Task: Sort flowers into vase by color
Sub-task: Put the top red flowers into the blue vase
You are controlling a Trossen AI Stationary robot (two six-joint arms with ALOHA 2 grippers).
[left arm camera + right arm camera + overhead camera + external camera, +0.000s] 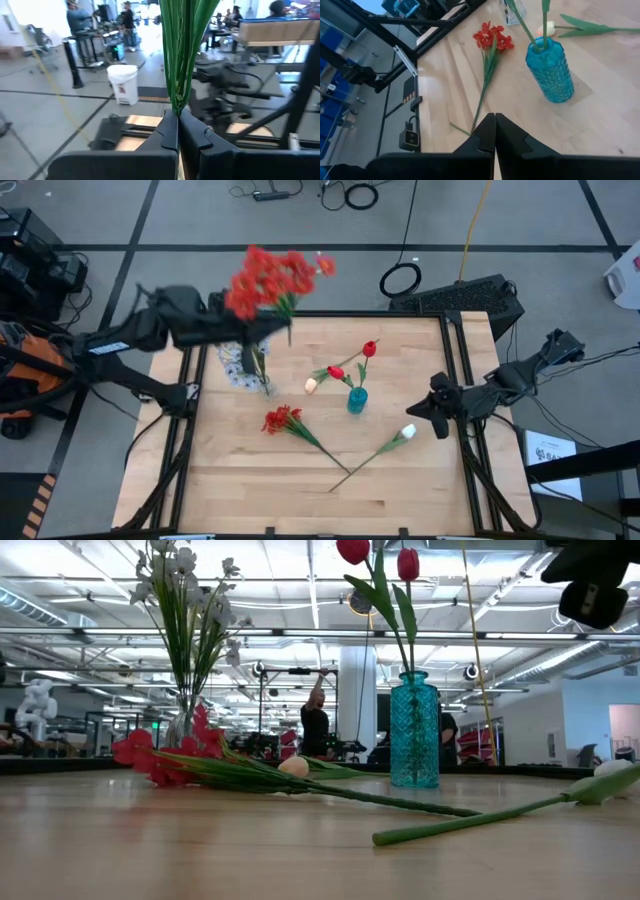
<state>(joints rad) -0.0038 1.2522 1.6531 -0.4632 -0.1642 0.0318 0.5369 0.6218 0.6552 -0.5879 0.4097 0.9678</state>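
My left gripper (268, 330) is raised over the table's far left, shut on a bunch of red cluster flowers (272, 278). Below it stands a clear vase (250, 368) of pale blue-white sprays (185, 585). A blue vase (357, 400) holds two red tulips (369, 348). On the table lie a cream bud (311, 385), a second red cluster (282, 420) and a white bud (408, 433) on its long stem. My right gripper (435, 416) is shut and holds nothing, hovering by the table's right side near the white bud. My left gripper pinches the red cluster's green stems near their lower end (176, 102) between its two fingers (167, 132). The stems rise past the fingertips to the red heads. The bunch is lifted clear of the table, above the clear vase.
Dark rails frame the table (400, 490) on its left and right sides. Bare wood lies along the near edge. Cables and a large black box lie on the floor beyond the far edge. People stand far off in the room (315, 720).
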